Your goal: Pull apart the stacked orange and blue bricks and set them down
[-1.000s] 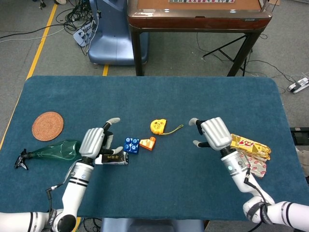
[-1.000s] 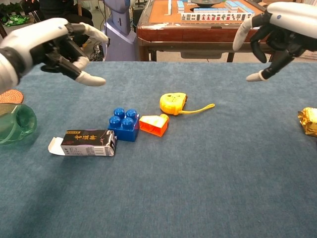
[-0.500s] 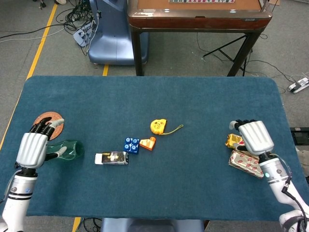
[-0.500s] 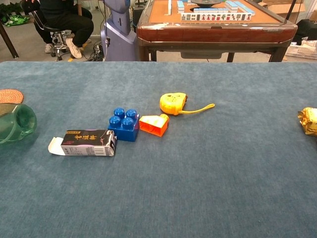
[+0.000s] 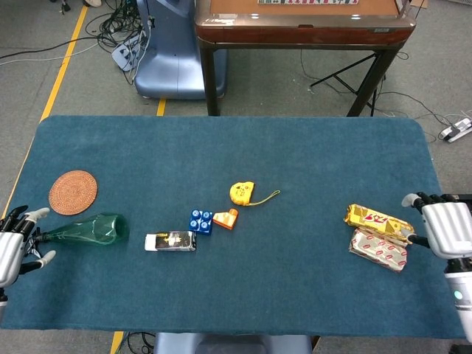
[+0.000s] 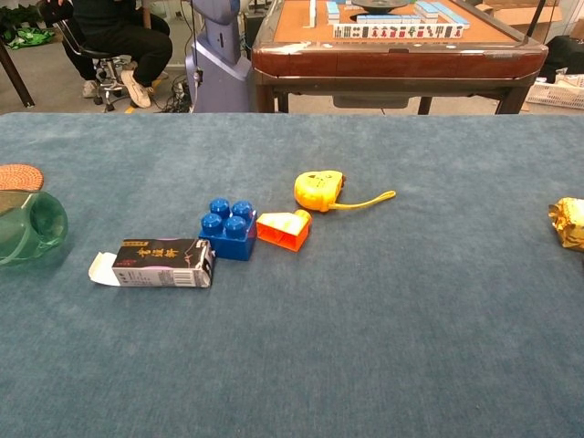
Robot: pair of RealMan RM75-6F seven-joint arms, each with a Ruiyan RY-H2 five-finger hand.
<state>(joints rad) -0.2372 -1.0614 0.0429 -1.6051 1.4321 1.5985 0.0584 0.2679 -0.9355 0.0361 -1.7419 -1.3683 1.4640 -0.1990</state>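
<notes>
Head view alone shows left hand (image 5: 11,249), right hand (image 5: 445,230).

Blue-clothed table (image 5: 310,155) with bricks (image 5: 212,220), bottle (image 5: 87,230), packets (image 5: 377,236)

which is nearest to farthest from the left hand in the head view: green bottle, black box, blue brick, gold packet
From the left hand:
1. green bottle, beside it
2. black box, left of centre
3. blue brick, centre
4. gold packet, far right
</notes>
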